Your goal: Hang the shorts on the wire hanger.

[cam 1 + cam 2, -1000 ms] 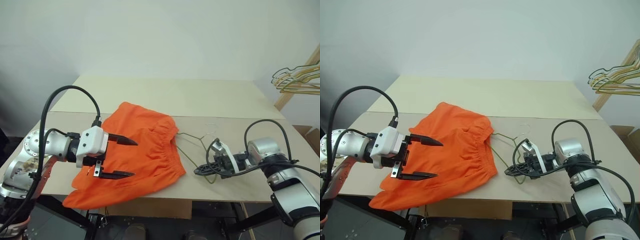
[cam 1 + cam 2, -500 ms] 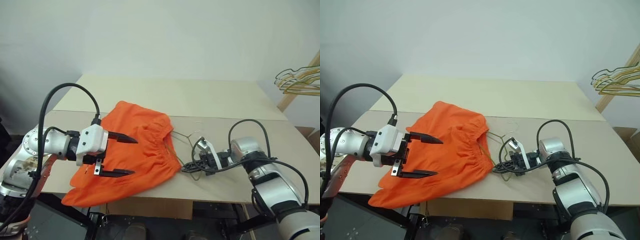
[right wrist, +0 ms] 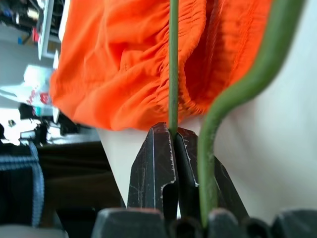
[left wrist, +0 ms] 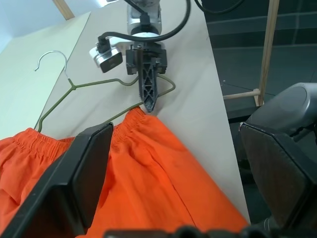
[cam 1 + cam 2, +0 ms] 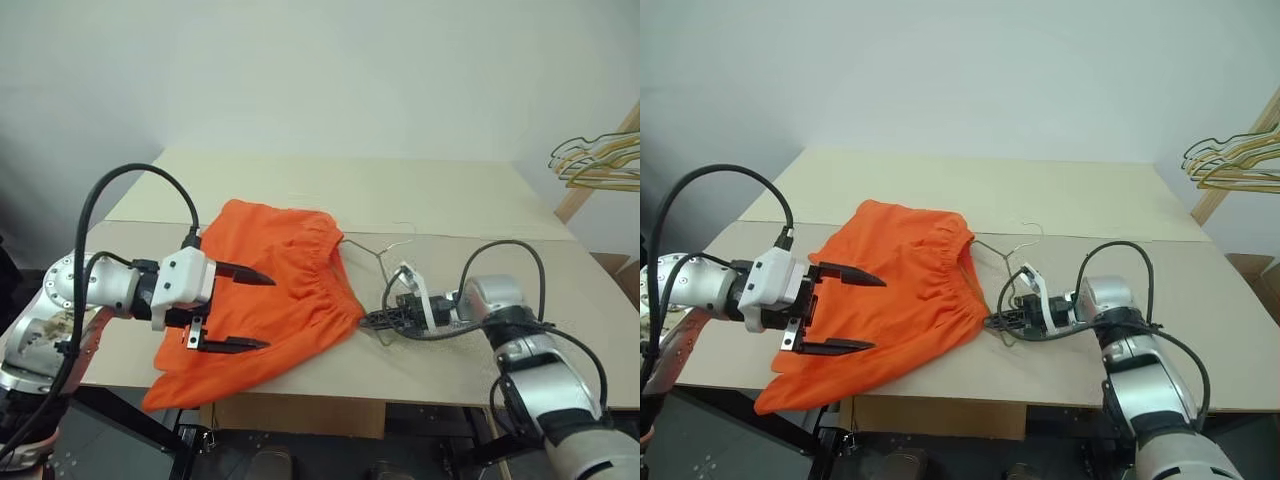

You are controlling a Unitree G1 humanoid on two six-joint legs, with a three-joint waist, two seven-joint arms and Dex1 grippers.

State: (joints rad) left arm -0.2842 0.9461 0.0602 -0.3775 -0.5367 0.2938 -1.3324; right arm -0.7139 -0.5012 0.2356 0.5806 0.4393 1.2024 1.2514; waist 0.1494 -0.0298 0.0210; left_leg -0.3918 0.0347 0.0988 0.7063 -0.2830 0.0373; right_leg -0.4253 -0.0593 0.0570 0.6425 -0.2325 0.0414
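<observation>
Hangers hang far right, well apart from shorts

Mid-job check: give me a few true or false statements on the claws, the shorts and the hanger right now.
1. The right claw is shut on the wire hanger. True.
2. The left claw grips the shorts. False: it is open, hovering over them.
3. The hanger hangs from a rack. False: it lies on the table, one end reaching into the waistband.
4. The shorts lie on the table, one edge draping over its near side. True.
</observation>
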